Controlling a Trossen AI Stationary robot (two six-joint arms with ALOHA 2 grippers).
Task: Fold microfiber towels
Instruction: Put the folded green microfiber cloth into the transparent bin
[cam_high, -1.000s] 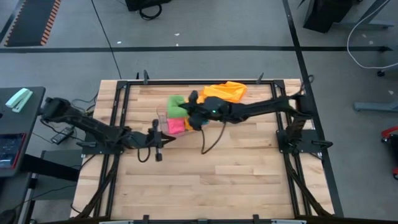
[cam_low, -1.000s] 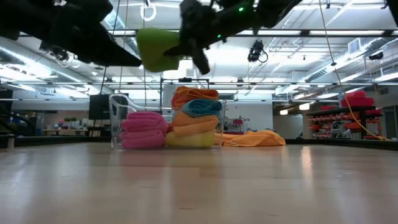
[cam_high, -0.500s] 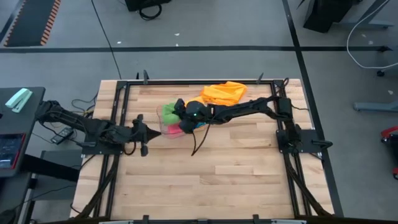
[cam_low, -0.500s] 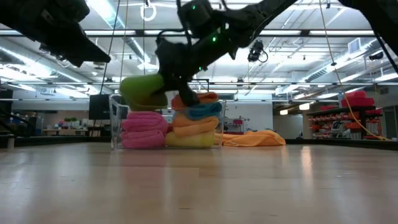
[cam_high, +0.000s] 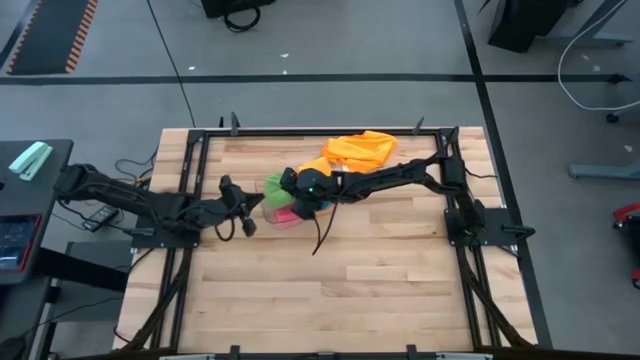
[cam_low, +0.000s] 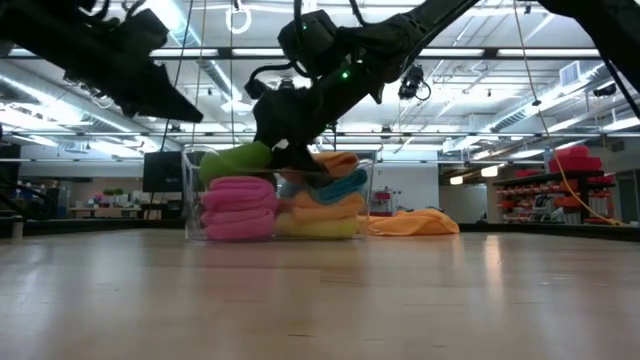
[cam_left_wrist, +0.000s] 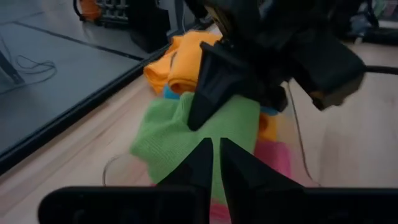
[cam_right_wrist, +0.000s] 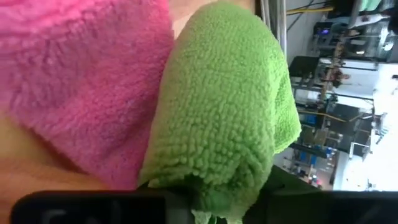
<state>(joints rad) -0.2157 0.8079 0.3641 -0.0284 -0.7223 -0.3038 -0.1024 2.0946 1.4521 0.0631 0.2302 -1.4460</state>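
Observation:
A clear bin (cam_low: 366, 195) holds folded microfiber towels: a pink stack (cam_low: 238, 205) and an orange, blue and yellow stack (cam_low: 325, 200). A folded green towel (cam_low: 235, 160) lies on top of the pink stack. My right gripper (cam_high: 297, 196) reaches into the bin from the table's right, opening around the green towel (cam_right_wrist: 224, 106). My left gripper (cam_left_wrist: 216, 160) hovers just left of the bin, fingers nearly together, holding nothing. A loose orange towel (cam_high: 360, 148) lies spread at the far side. My right gripper has the green towel's folded end (cam_right_wrist: 214, 190) still between the two opening fingers, several layers thick. The fingers (cam_left_wrist: 208, 93) slant down from the table's right. The towel's underside rests on the pink stack (cam_right_wrist: 81, 81).
The table's black frame rails (cam_high: 190, 180) run along its left, right and far edges. The wooden surface (cam_high: 340, 290) stretches toward the near edge. A cable (cam_high: 320, 232) hangs from the right arm on the near side of the bin.
My right gripper has gone down and toward the table's left with the green towel, bringing it from above the bin onto the pink stack. My left gripper has drawn back a little toward the left edge and rolled.

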